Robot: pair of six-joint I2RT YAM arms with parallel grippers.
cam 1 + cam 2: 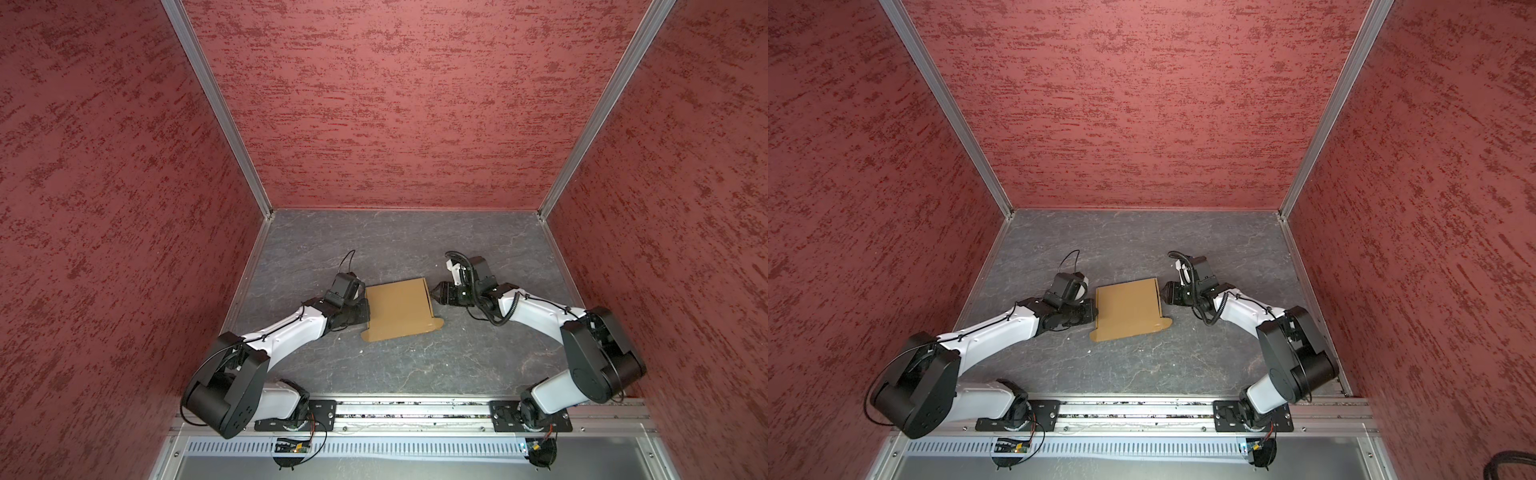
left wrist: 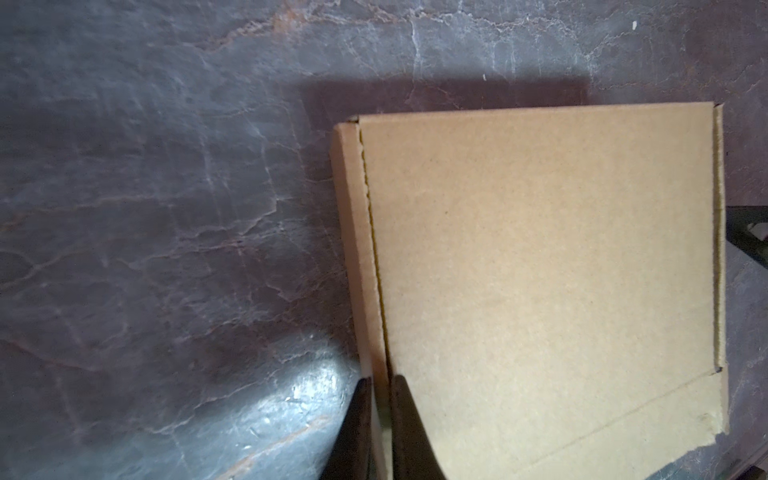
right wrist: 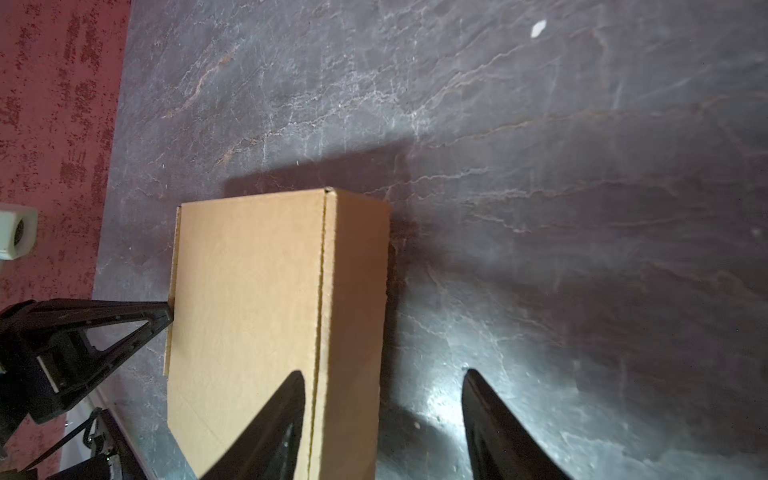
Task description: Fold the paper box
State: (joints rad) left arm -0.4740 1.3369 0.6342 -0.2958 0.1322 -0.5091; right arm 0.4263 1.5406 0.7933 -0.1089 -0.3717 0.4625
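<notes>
The box (image 1: 399, 309) sat mid-table between the arms: plain tan corrugated card, matte and unprinted, a shallow square with its lid down. Along its near edge a flap (image 1: 401, 332) with rounded ears at both corners lay out on the table (image 1: 415, 365), a grey slab veined like slate. In the left wrist view the box (image 2: 540, 270) showed a narrow side wall with a ragged die-cut seam beside the lid. The left claw (image 2: 384, 386) was pinched on that wall, its black tapered fingers almost together with the card between them. The right claw (image 3: 384, 372) stood apart at the opposite side, one finger over the lid, the other over bare table. The booth walls (image 1: 415, 104) were red and rough-mottled.
</notes>
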